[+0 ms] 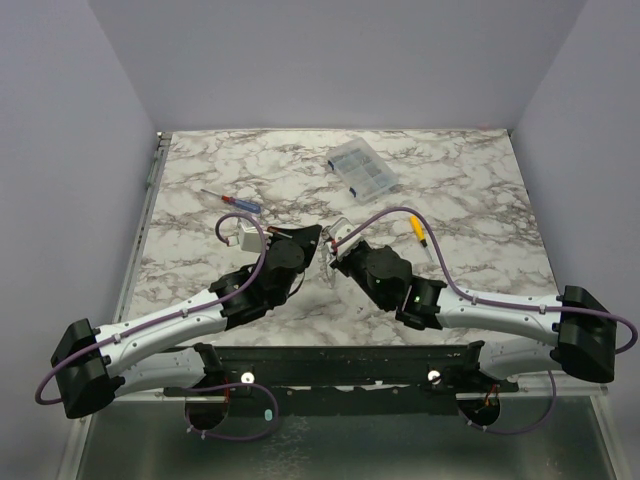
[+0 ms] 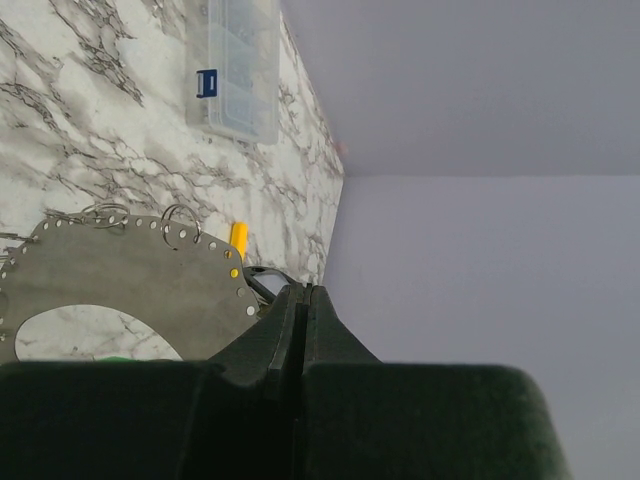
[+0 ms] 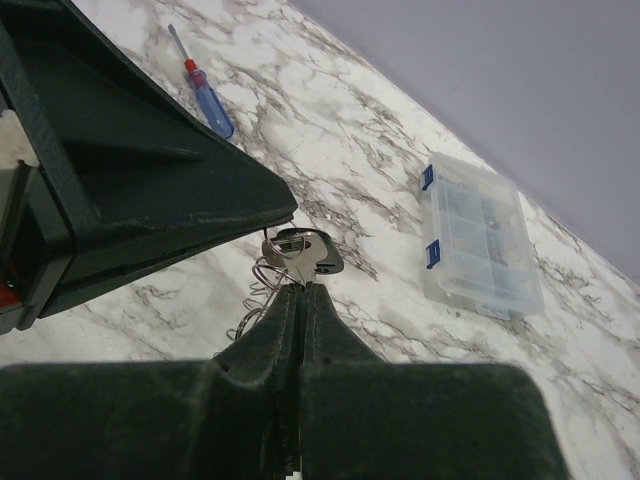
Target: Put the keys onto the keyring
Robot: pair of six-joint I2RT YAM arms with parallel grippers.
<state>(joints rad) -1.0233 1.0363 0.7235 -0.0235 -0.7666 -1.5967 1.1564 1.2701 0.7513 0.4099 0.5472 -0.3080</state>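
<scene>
**Both arms tip to tip at mid-counter, key in right fingers**

Fingers: the left fingers (image 2: 285,325) are pressed together, with nothing seen between them. The right fingers (image 3: 283,322) are also pressed together, pinching the blade of a silvery key (image 3: 305,250). The key's head stands just past the tips, above the marble counter (image 3: 380,130). Thin wire rings (image 3: 260,283) loop at the key, just left of the right fingertips. In the right wrist view the dark wedge of the left fingers ends just above the key head. Whether they touch, I cannot tell.

Surroundings:
- In the left wrist view a grey plate (image 2: 130,270) with small holes along its rim sits beside the left fingers. Wire rings pass through holes at its upper edge, and an oval cut-out shows marble through it.
- A yellow-handled screwdriver (image 1: 418,232) lies just right of the fingers, with the right arm's purple cable (image 1: 385,213) arching close by.
- A blue-handled screwdriver (image 1: 232,200) with a red collar lies to the far left, well apart from the fingers.
- The small white object (image 1: 240,238) at the left arm is the arm's own wrist-camera housing.
- From above, both arms cover most of the key.

Containers: a clear plastic box (image 1: 362,167) with blue latches sits toward the far edge, well apart from the fingers. It is divided into small compartments holding small parts, too small to tell what they are
</scene>
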